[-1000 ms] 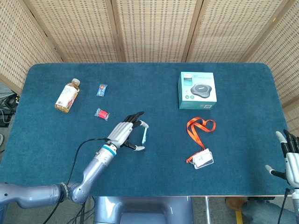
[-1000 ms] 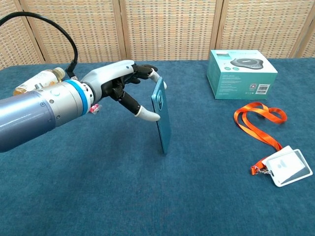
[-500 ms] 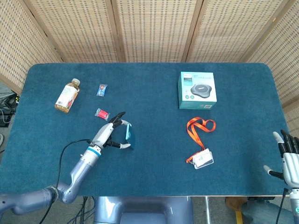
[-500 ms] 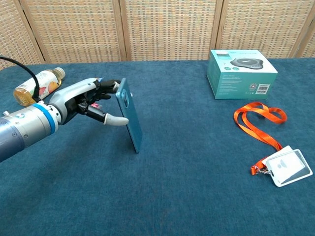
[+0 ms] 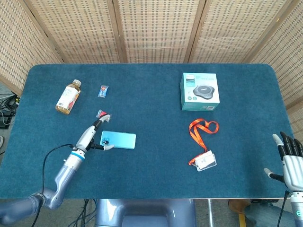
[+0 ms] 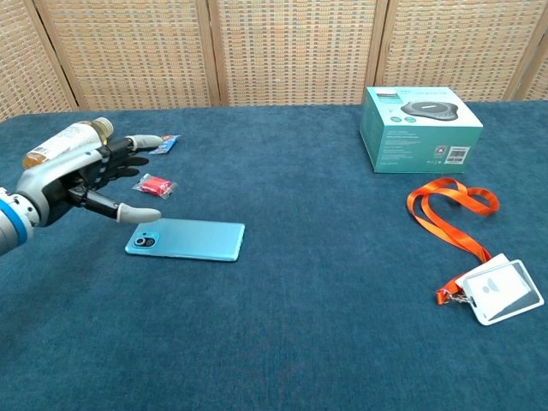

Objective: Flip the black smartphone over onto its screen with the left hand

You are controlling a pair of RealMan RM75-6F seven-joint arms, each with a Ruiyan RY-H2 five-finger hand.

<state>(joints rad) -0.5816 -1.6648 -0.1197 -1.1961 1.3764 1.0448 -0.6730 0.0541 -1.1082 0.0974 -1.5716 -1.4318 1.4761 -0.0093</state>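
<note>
1. Smartphone [image 6: 186, 240] lies flat on the blue cloth of the table [image 5: 156, 156], toward its front-left part, its long side running left to right.

2. It looks like a thin slab with a light teal back facing up and a small camera cluster at the end nearest the left hand [image 6: 81, 178]. No screen shows, so I judge it already rests on its screen and the flip is done.

3. I'd expect it to be stiff and fairly light, with a smooth, slippery shell and breakable glass underneath. Lying so flat on the cloth, it offers little to hook. The best hold, I think, would be across the two long edges, thumb on one and fingers on the other, tipping it up off an edge.

4. The left hand holds nothing. Its fingers are spread, and it hovers just beside the phone's camera end, with the thumb tip close above that corner and not clearly touching.

5. The right hand [image 5: 289, 161] sits well apart at the table's far right edge, fingers apart and empty.

6. A small red packet [image 6: 155, 185] lies just behind the phone.
</note>
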